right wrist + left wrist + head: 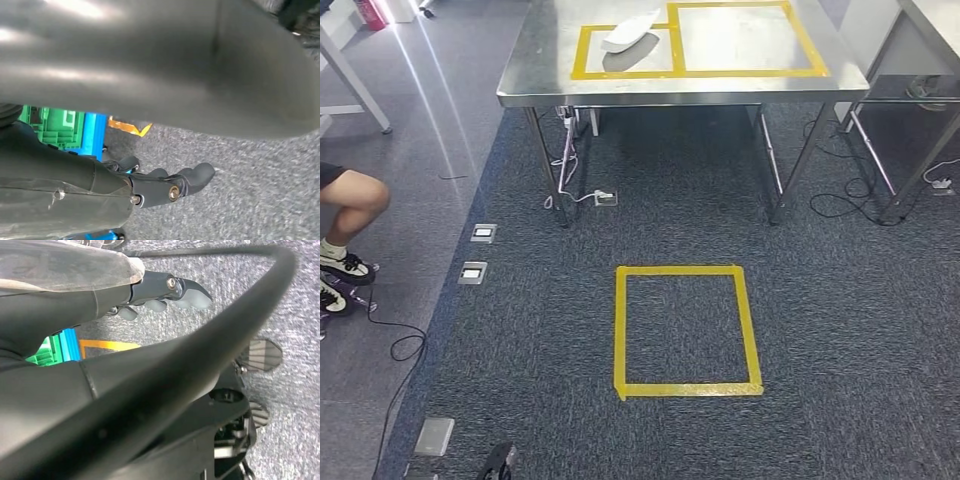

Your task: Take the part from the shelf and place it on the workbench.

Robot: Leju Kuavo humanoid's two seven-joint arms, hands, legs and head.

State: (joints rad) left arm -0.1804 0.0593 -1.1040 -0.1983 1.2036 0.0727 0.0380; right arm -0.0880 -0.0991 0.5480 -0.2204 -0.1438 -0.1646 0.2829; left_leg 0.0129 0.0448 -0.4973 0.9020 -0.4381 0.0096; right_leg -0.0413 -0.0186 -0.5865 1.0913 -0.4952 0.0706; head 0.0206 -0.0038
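Workbench [546, 70] stands ahead of the robot, beyond a yellow floor square [687, 330], and the white part [629, 32] already lies in its left taped box, long axis running left-right and slightly tilted. Both arms hang low, well apart from it, neither clearly nearer. Left hand [166, 295] and right hand [170, 185] hold nothing, fingers loosely extended. No shelf can be made out; dark body parts block much of the wrist views.

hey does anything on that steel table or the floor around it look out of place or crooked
One thing: the white part on the workbench sits askew in the left taped box, tilted, with one end over the back tape edge. Loose cables trail on the carpet under the bench. Nothing looks spilled or damaged.
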